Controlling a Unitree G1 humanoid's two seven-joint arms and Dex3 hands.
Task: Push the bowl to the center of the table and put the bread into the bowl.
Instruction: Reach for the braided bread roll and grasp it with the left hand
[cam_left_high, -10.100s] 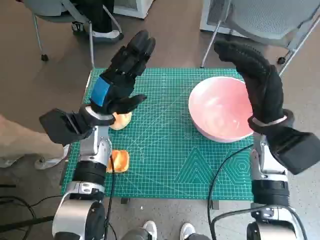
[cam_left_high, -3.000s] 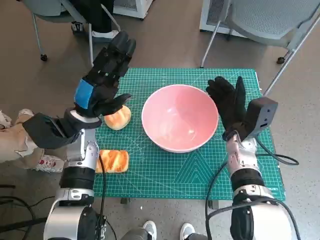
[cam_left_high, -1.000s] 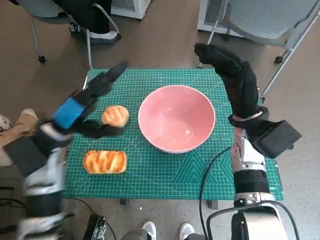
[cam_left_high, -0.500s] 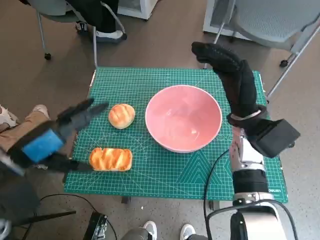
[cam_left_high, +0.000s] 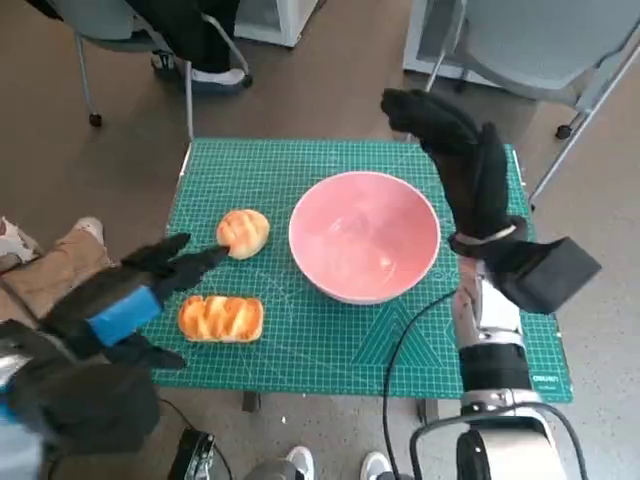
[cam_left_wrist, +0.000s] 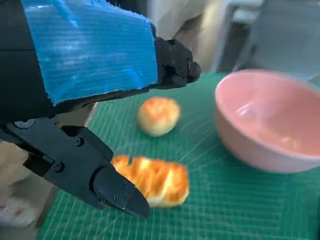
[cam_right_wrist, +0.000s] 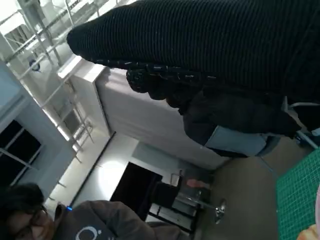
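At the far left a person's trouser leg (cam_left_high: 45, 275) shows beside the counter (cam_left_high: 300, 165), which is covered by a green cutting mat (cam_left_high: 330, 345). The left hand (cam_left_high: 125, 300) hovers well above the mat's left edge with its fingers apart and nothing in them, just beside the long glazed bread loaf (cam_left_high: 221, 318). A round bread roll (cam_left_high: 244, 233) lies a little farther back, near the fingertips. The pink bowl (cam_left_high: 364, 236) sits roughly mid-counter, empty, so the push looks done and the bread is what remains.

On the right, the gloved right hand (cam_left_high: 460, 165) is raised beyond the bowl's rim, spread and holding nothing.

The risks: the soft loaf could be squashed or slide off the left edge if the hand closes from the side, and a lifted loaf swung low could clip the bowl's rim and shove it off centre.
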